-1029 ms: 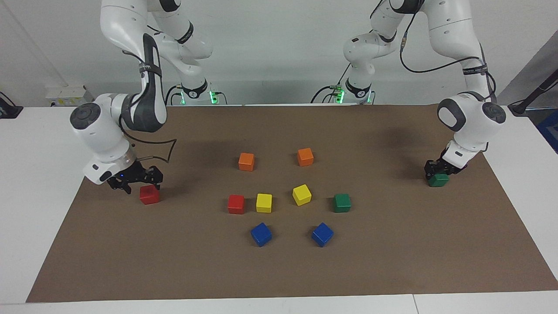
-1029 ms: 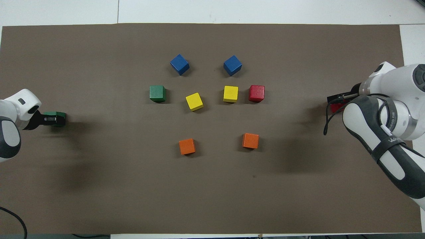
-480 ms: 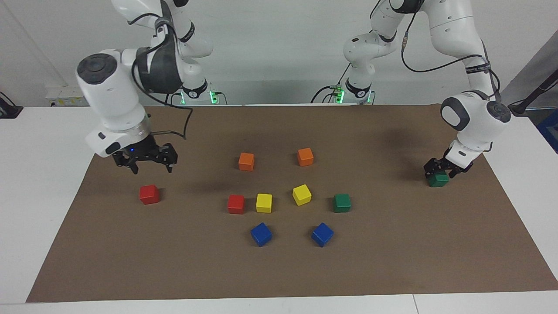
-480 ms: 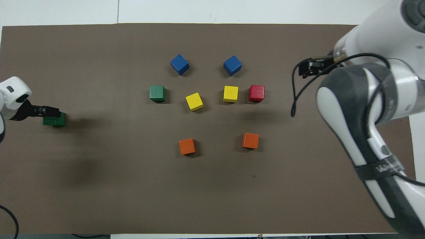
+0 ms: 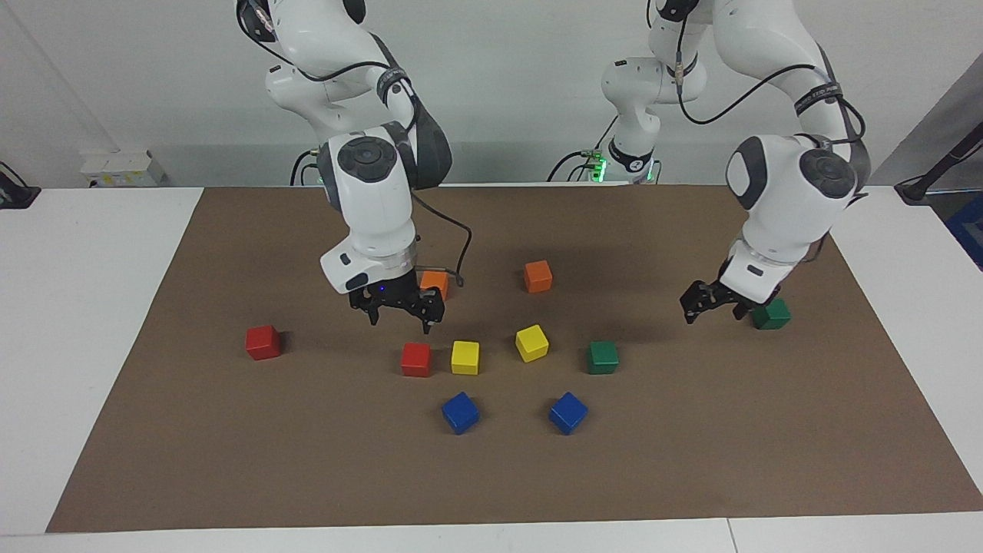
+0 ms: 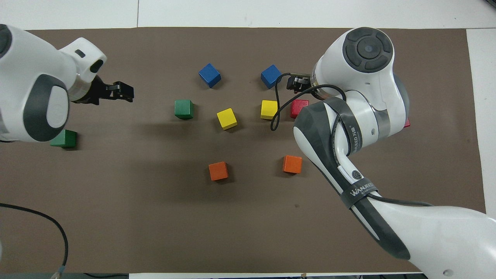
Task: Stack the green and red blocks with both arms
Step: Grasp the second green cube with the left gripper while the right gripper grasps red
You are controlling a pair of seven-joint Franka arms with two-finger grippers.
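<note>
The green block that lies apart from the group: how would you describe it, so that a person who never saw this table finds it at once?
Start from the brown mat and go to the left arm's end. There one dark green block sits alone near the mat's edge, close to the open left gripper. The second green block lies in the central cluster beside a yellow block; this one has no neighbour.

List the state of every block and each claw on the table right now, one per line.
Left claw: open, empty, raised over the mat.
Right claw: open, empty, raised above the middle red block.
Middle red block: resting on the mat, unstacked.
Outer red block: resting alone, unstacked.
Middle green block: resting, unstacked.
Outer green block: resting, released.
Orange, yellow, blue blocks: resting singly.
</note>
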